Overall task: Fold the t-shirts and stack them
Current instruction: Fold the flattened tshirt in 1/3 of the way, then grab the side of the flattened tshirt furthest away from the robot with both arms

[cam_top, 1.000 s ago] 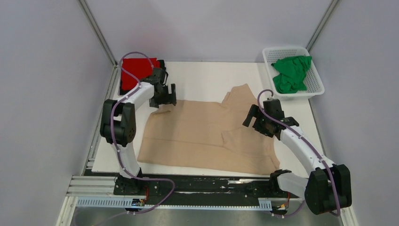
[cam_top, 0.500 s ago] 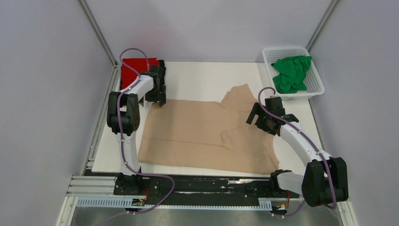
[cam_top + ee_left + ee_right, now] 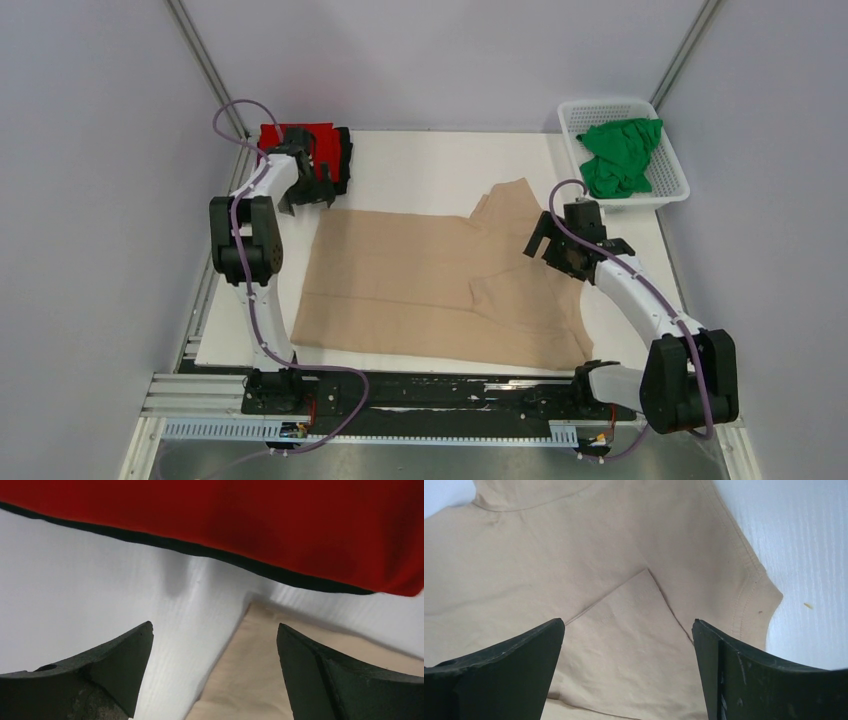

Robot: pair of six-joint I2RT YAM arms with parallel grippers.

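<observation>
A beige t-shirt (image 3: 430, 285) lies spread on the white table, part folded, with a sleeve flap folded onto its right side. A folded red t-shirt (image 3: 300, 140) lies on a black one at the far left corner. My left gripper (image 3: 312, 196) is open and empty, between the red stack and the beige shirt's far left corner (image 3: 260, 670); the red shirt (image 3: 250, 525) fills the top of the left wrist view. My right gripper (image 3: 552, 250) is open and empty, just over the shirt's right side, above the folded sleeve (image 3: 624, 630).
A white basket (image 3: 668, 180) at the far right holds a crumpled green t-shirt (image 3: 620, 155). Grey walls close in the table on three sides. The black rail (image 3: 440, 400) runs along the near edge.
My left gripper has swung left and back towards the red stack. My right gripper moved slightly towards the far side.
</observation>
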